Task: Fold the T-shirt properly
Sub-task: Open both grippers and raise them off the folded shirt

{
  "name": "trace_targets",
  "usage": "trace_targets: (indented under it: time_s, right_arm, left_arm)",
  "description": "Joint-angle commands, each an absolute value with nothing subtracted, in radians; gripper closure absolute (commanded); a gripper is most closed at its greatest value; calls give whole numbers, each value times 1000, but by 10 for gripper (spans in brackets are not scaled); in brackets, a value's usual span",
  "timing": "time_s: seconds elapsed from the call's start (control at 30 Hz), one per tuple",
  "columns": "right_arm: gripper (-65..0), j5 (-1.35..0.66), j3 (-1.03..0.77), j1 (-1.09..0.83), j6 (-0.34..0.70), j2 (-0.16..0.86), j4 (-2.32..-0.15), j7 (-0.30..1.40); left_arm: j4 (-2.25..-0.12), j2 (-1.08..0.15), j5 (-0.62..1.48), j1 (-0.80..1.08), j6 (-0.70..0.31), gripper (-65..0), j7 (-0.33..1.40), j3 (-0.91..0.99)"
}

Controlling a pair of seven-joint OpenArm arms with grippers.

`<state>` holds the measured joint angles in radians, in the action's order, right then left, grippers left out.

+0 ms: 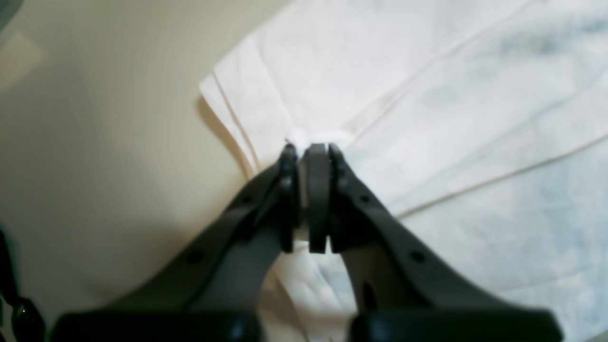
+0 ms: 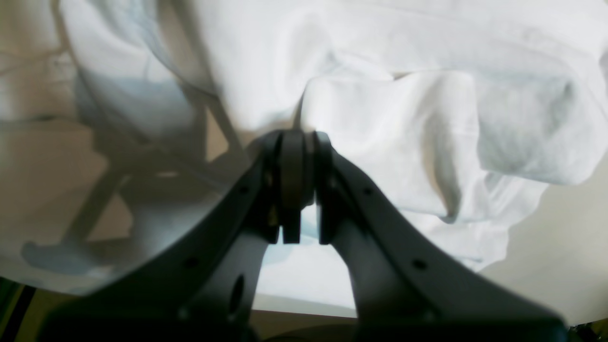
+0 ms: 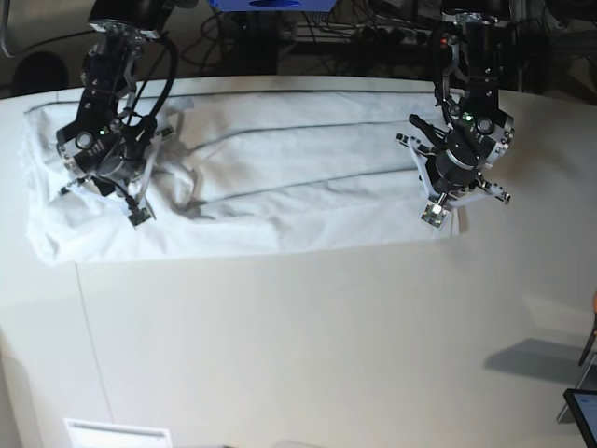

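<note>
The white T-shirt lies as a long wrinkled band across the far half of the white table. At its right end in the base view, my left gripper holds a bit of the cloth up above the table. The left wrist view shows that gripper shut on a small bunch of T-shirt near a hemmed corner. At the band's left end my right gripper holds up rumpled cloth. Seen from the right wrist, it is shut where a fold of the T-shirt meets its tips.
Cables and dark equipment crowd the space behind the table's far edge. A dark object pokes in at the lower right. A small white label lies at the front edge. Bare tabletop borders the cloth.
</note>
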<state>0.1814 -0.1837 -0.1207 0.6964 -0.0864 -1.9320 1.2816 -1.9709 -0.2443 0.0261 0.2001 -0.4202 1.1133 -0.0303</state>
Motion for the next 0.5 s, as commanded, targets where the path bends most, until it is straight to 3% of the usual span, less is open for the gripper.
trace_targets:
  time_s: [0.0,0.07,0.17,0.23,0.33,0.47]
  right_arm:
    - [-52,177,-185,-111,698,-84,-1943,1277]
    - [-52,177,-185,-120,698,-84,-1943,1277]
    - [-54,177,-185,-130,698,-84,-1943,1277]
    - [-55,177,-185,-139,698,-84,-1945,1277]
    - [-61,177,-185,-153,698,-84,-1949,1279]
    - [-193,171,-185,-173,698,-87,-1951,1279]
  left_arm:
    - [-1997,-265,21,200,-418,0,1104,-27]
    - [-2000,-269,21,203,-455,-15,1104,-27]
    - [-1998,-269,16,203,-559,-143,1104,-15]
    - [-1998,-269,15,203,-564,-222,1104,-13]
    - [-2002,-269,19,203,-565,-272,1102,-13]
    - [-2002,-265,21,199,-568,-282,1099,-21]
